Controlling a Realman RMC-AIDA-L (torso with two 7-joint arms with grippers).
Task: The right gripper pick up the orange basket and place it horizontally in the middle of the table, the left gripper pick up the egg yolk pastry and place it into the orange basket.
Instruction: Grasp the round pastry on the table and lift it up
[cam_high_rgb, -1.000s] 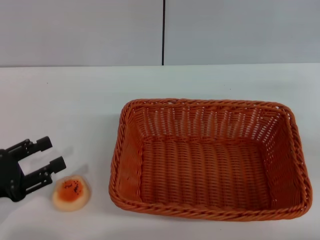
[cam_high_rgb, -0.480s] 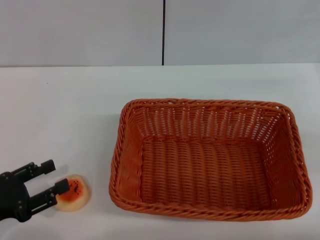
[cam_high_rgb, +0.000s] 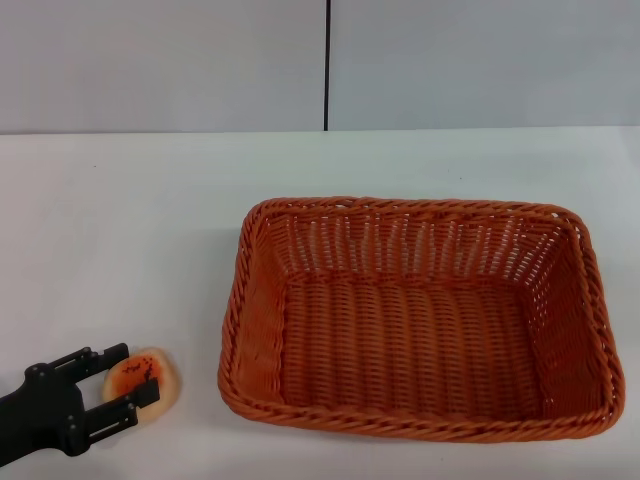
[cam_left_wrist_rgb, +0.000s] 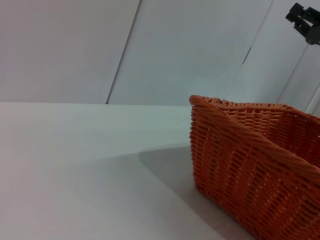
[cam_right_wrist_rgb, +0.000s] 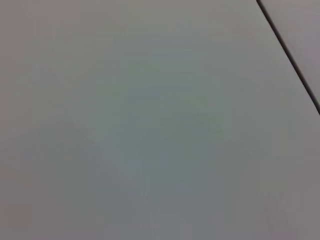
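One white table (cam_high_rgb: 150, 220), grey wall (cam_high_rgb: 160, 60) behind; left claw (cam_high_rgb: 123, 380) spread around egg yolk pastry (cam_high_rgb: 145, 374); right claw's state unclear.

We see an orange basket (cam_high_rgb: 415, 318) of woven wicker, its rim a braided orange cord and its walls an openwork of thin vertical strands above a tight crosswise weave on the floor. In the left wrist view its side wall (cam_left_wrist_rgb: 255, 165) shows the same orange, ribbed in fine horizontal rows. It stands on a plain white table (cam_high_rgb: 150, 220) before a light grey wall (cam_high_rgb: 160, 60) split by one dark vertical seam. We see the egg yolk pastry (cam_high_rgb: 150, 373), pale beige at the edge, orange-red on top with dark specks. The left gripper (cam_high_rgb: 118, 380) is matt black.
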